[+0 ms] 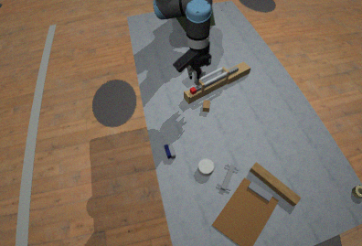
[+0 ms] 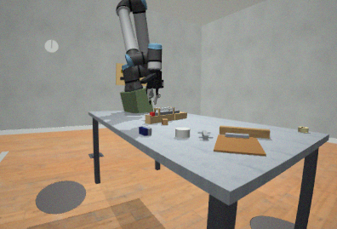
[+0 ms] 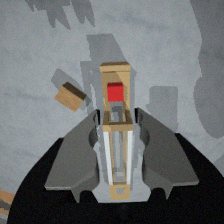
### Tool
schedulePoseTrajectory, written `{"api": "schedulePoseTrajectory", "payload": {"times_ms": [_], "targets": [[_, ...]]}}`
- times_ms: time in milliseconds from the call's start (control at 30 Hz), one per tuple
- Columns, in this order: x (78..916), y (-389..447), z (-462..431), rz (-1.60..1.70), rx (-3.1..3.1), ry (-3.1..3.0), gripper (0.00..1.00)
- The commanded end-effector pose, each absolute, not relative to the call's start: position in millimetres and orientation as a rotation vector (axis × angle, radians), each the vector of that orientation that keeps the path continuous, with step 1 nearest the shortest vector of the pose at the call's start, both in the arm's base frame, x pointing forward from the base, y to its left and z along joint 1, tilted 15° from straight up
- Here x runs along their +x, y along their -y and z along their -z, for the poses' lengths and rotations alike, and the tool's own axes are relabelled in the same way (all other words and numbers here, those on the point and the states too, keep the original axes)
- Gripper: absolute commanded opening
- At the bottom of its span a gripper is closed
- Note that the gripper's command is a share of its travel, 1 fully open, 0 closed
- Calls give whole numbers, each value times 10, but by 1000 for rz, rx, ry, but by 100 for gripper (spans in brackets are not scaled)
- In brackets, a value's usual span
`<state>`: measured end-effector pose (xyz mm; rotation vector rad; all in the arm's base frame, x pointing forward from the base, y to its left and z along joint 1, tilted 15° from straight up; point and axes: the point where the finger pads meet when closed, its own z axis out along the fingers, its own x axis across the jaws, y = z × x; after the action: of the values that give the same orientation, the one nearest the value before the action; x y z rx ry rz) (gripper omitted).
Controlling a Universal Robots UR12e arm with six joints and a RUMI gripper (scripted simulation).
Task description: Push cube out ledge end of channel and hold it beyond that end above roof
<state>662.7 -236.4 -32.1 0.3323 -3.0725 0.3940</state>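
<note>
A wooden channel [image 1: 218, 84] with clear walls lies on the grey table. A red cube [image 1: 193, 90] sits on the open ledge at the channel's near-left end, just inside the raised lip. In the wrist view the cube [image 3: 116, 92] rests beyond the channel's roofed part [image 3: 117, 145]. My gripper [image 1: 196, 78] hangs above the channel, close to the cube's end, with the fingers partly apart and nothing between them. In the wrist view the fingers stand either side of the channel's width. The side view shows the gripper [image 2: 154, 99] well above the channel [image 2: 166, 115].
A small wooden block [image 1: 207, 106] lies just in front of the channel. Nearer on the table are a blue block [image 1: 169, 151], a white cylinder [image 1: 206, 166], a small clear frame [image 1: 227, 177], a flat wooden board [image 1: 245, 213], a wooden bar [image 1: 274, 183] and a tape roll [image 1: 357, 191].
</note>
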Motion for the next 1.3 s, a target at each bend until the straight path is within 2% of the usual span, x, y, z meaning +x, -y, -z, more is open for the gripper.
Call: {"api": "schedulePoseTrajectory", "payload": {"times_ms": [0,1267], "targets": [[6633,2365,314,-395,332,3074,25],[6644,2532,967,-395,332,3073,25]]}}
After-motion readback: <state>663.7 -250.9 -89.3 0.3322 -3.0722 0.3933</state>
